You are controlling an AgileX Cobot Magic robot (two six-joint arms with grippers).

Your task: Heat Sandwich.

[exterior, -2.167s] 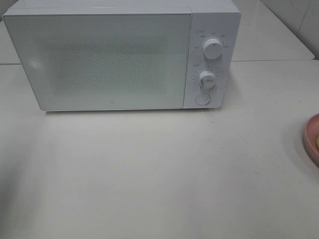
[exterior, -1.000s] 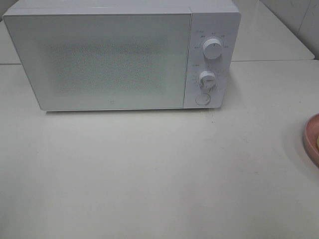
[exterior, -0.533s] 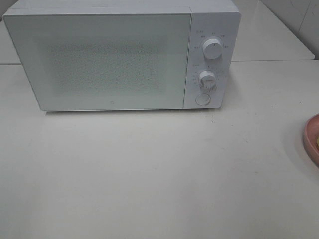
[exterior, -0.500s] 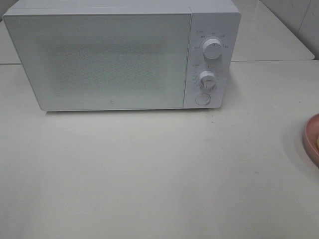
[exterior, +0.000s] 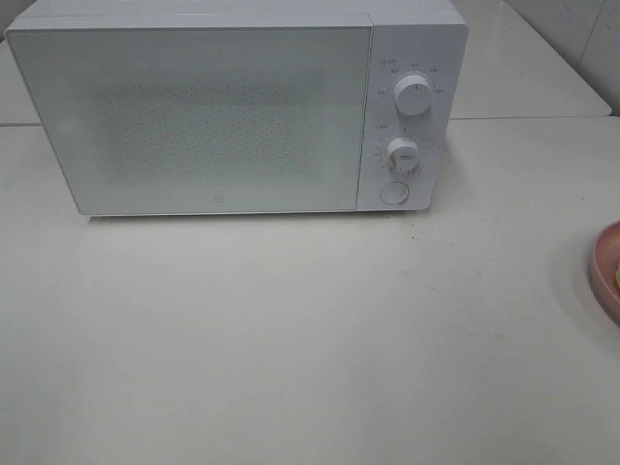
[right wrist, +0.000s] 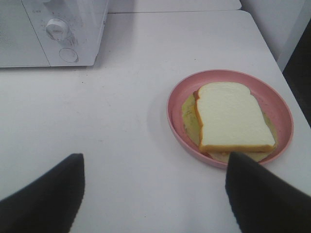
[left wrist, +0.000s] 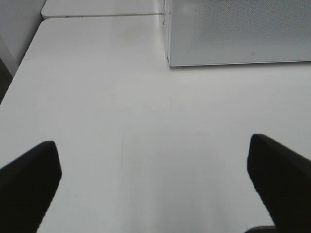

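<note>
The sandwich (right wrist: 233,116), pale bread over a yellowish layer, lies flat on a round pink plate (right wrist: 171,110). In the high view only the plate's edge (exterior: 604,269) shows, at the table's right border. The white microwave (exterior: 213,116) stands at the back with its door shut. My right gripper (right wrist: 154,170) is open, hovering above the table near the plate and holding nothing. The left gripper (left wrist: 153,162) is open wide over bare table in front of the microwave's left corner (left wrist: 170,63). Neither arm appears in the high view.
The microwave's panel has two knobs (exterior: 415,97) (exterior: 403,155) and a round button (exterior: 393,193). The white table (exterior: 291,339) stretches in front of the microwave. A seam and a second table surface (exterior: 523,68) lie behind on the right.
</note>
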